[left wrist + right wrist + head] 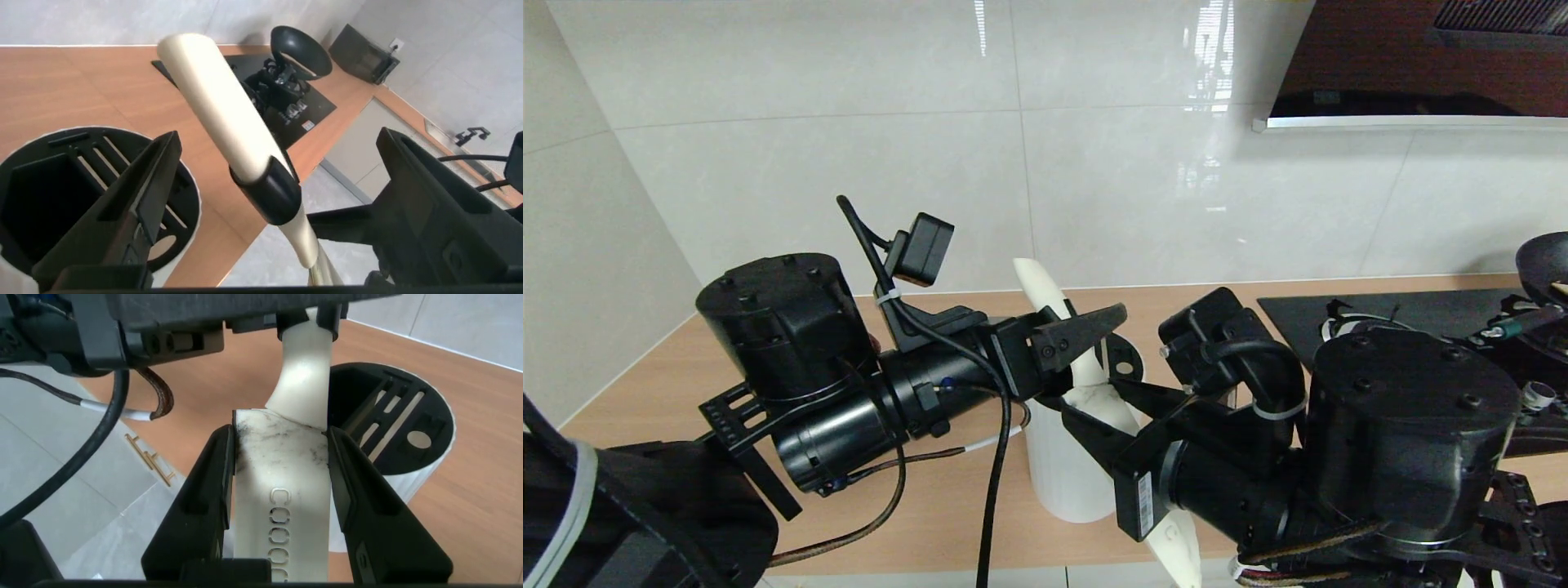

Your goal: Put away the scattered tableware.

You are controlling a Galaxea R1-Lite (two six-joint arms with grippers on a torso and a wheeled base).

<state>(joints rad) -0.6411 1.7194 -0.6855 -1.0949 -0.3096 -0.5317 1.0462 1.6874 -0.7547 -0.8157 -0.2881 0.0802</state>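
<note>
**Regrasp over the holder: knife, blade end to handle end**

My left gripper (278,147): fingers wide apart, one either side of the handle, touching nothing. Between them runs the cream-white knife. It is tilted, handle tip high toward the wall and blade low toward the counter's front edge. It hangs just above the white cylindrical holder with a black slotted top (1062,482), which stands on the pale wooden countertop (931,506). My right gripper (282,437): clamped on the flat blade, by its row of oval marks.

Judgement: this looks like a handover.
- Close left squarely on the handle before right lets go.
- Then stand the knife upright and lower it into the holder.

Materials:
- Handle: smooth, glossy, rounded (likely slippery, so take it mid-shaft, not at the taper).
- Blade: flat and broad, scuffed grey where I hold it.
- Holder: matte, looks rigid. Its slots are narrow, so alignment will matter.
</note>
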